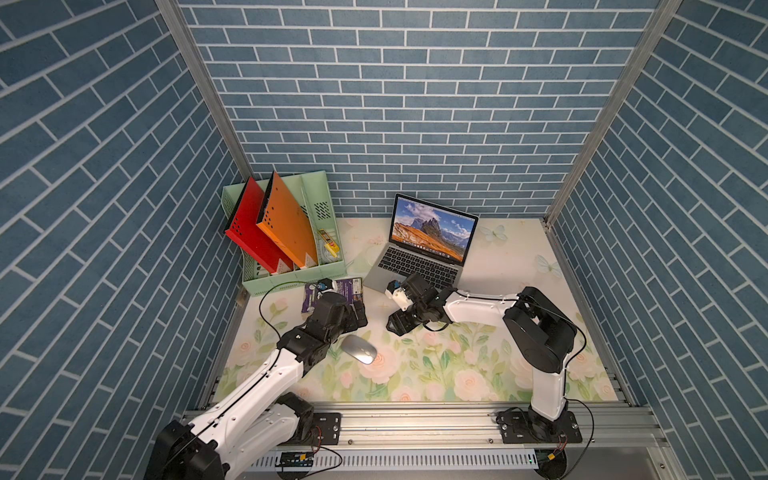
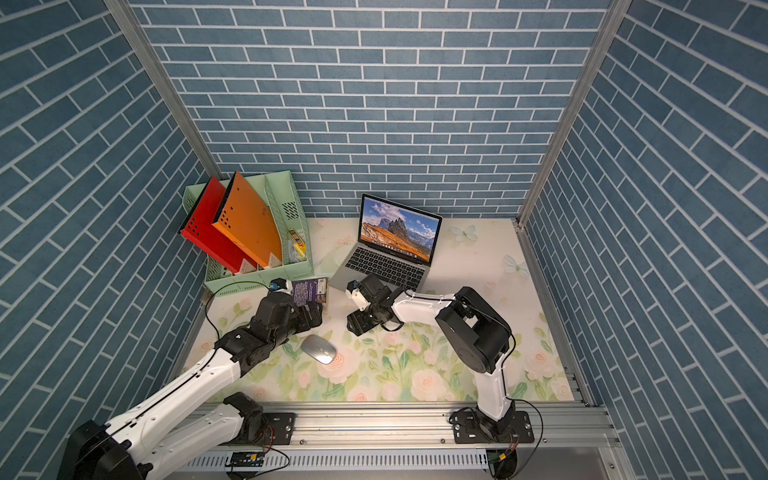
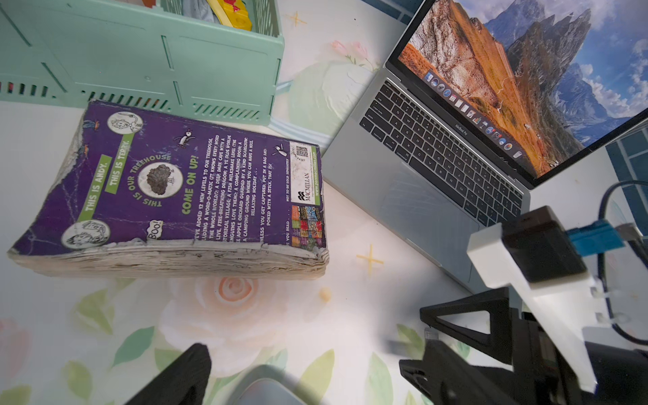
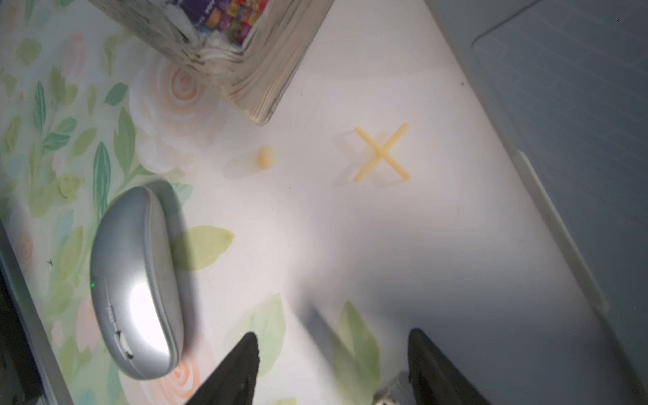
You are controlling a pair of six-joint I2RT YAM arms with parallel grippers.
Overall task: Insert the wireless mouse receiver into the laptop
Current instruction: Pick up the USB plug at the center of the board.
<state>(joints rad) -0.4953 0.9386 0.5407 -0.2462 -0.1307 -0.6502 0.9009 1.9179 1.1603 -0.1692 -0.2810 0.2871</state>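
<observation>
Receiver (image 4: pixel 390 392), seemingly the small silvery piece between my half-spread right fingers (image 4: pixel 438 368) over the table (image 1: pixel 478 365), is unplugged and short of the laptop (image 1: pixel 424 249); left fingers (image 3: pixel 186 375) gape wide by the wireless mouse (image 1: pixel 360 349), holding nothing.

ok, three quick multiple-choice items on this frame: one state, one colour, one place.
1. The laptop is: A shut; B open and dark; C open and lit.
2. Colours standing in the green organizer: A blue, yellow; B red, orange; C black, white.
3. The wireless mouse lies: A on the floral mat; B on the laptop; C in the organizer.
Answers: 1 C, its screen shows a mountain wallpaper; 2 B, a red folder and an orange folder lean inside; 3 A, it rests on the mat, apart from the laptop.
</observation>
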